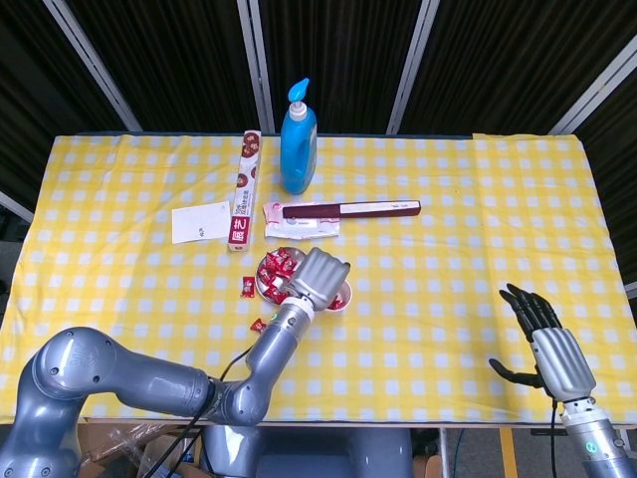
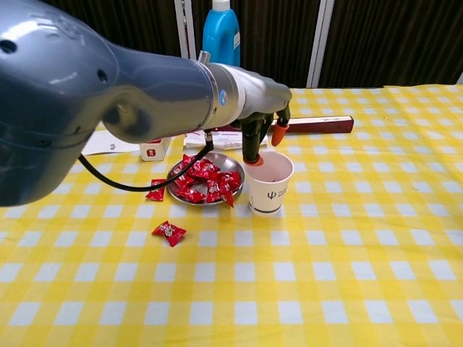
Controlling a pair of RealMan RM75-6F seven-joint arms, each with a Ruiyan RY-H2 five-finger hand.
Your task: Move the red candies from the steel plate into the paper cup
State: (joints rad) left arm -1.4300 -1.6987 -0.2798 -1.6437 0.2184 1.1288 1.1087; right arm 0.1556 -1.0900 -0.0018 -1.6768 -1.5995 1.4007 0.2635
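Candies (image 2: 206, 181), red-wrapped, lay heaped on the steel plate (image 2: 230, 160) near the middle of the yellow-checked surface (image 2: 347, 275), and the paper cup (image 2: 269, 182) stood upright just beside the plate on its right in the chest view. Two more red candies had landed off the plate: one (image 2: 155, 193) touching or nearly touching its left rim, another (image 2: 168, 231) a little nearer the robot.

Over the cup's rim hung the left hand (image 2: 262, 121), fingers pointing downward and parted with nothing between them (the orange tips (image 2: 278, 134) showed clearly, bare); one finger came down just at the cup's near-left rim. From the head view this hand (image 1: 320, 277) covered part of the cup and the plate's right edge.

The right hand (image 1: 542, 339) was well apart, over the surface, in from its near right corner, fingers spread and holding nothing.

Behind the plate sat a blue pump bottle (image 1: 298, 139), a long narrow box (image 1: 244, 191), a white card (image 1: 200, 221), and a dark red stick-like case (image 1: 350, 209) lying across a flat packet (image 1: 301, 225).
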